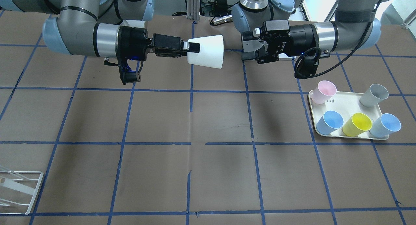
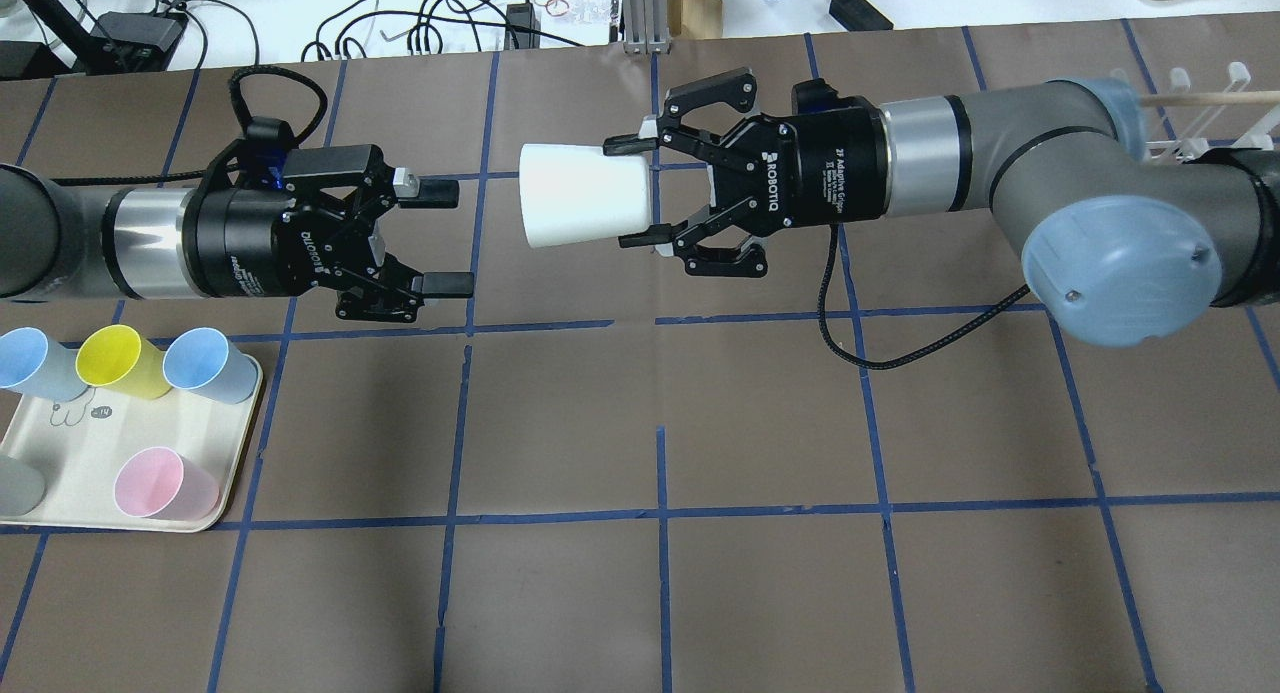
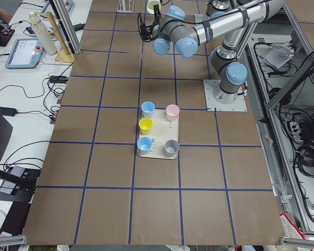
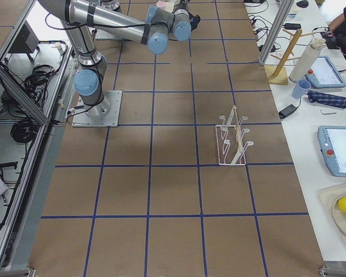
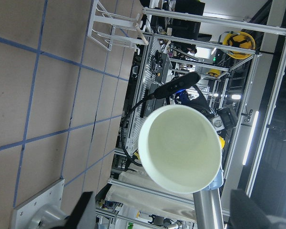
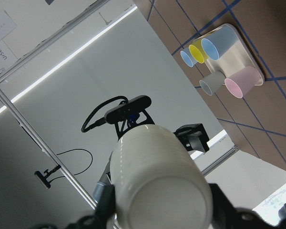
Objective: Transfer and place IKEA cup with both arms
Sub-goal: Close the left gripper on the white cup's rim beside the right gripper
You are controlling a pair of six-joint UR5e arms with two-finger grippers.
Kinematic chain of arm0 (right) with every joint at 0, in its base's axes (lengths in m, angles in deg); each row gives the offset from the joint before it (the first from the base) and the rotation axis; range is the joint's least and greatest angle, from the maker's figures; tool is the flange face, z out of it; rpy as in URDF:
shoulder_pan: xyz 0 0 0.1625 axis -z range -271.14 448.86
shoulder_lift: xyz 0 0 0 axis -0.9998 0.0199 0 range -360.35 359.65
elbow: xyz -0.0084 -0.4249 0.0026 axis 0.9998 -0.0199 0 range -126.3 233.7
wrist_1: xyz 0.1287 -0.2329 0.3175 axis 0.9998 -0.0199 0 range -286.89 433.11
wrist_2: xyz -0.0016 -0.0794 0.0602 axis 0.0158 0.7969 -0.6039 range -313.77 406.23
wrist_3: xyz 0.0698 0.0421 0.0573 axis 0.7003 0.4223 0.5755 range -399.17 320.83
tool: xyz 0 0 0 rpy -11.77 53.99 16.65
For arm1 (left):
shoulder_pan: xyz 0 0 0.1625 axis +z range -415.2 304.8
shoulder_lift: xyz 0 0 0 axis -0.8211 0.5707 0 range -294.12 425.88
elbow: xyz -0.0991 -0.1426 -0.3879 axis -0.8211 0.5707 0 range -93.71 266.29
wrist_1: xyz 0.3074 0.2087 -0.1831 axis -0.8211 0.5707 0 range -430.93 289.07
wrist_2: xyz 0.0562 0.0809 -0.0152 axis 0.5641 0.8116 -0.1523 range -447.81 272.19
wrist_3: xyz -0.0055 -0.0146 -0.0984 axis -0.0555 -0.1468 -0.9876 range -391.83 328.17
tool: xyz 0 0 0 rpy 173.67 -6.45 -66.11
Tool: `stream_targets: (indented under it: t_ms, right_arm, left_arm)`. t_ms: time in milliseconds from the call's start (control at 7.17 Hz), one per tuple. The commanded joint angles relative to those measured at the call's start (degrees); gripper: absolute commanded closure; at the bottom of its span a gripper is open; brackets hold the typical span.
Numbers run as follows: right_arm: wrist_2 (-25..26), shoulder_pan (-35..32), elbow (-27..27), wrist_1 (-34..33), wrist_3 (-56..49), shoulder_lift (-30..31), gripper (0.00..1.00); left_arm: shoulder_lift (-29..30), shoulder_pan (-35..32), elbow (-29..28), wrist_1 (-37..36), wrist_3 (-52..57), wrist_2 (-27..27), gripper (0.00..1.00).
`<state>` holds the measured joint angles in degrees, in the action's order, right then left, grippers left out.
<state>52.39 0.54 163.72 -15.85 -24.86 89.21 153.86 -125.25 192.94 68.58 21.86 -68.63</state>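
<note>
The IKEA cup (image 2: 580,195) is off-white and lies sideways in mid-air, its mouth towards my left gripper. My right gripper (image 2: 628,195) is shut on the cup's narrow base end, one finger on each side. It also shows in the front view (image 1: 195,51) with the cup (image 1: 208,52). My left gripper (image 2: 452,239) is open and empty, a short gap from the cup's mouth, and shows in the front view (image 1: 247,51). The left wrist view looks into the cup's mouth (image 5: 181,148). The right wrist view shows the cup's base (image 6: 159,186) between the fingers.
A cream tray (image 2: 235,453) at the table's left holds pink (image 2: 160,483), yellow (image 2: 120,361), grey and two blue cups. It shows in the front view (image 1: 313,116). A white wire rack (image 2: 1200,113) stands at the far right (image 4: 233,144).
</note>
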Motion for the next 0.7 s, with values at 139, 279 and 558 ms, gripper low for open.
stream_targets:
  t_ms: [139, 279, 558]
  right_arm:
    - [-1.33, -0.19, 0.02, 0.01, 0.10, -0.26, 1.00]
    - [-1.42, -0.36, 0.02, 0.01, 0.27, -0.61, 1.00]
    - [-1.42, -0.45, 0.02, 0.01, 0.36, -0.61, 1.00]
  left_arm:
    - [0.52, -0.96, 1.28, -0.64, 2.29, -5.18, 0.00]
    - [0.61, -2.10, 1.28, -1.08, 2.38, -5.29, 0.00]
    - [0.88, -2.99, 1.37, -1.43, 2.56, -9.21, 0.03]
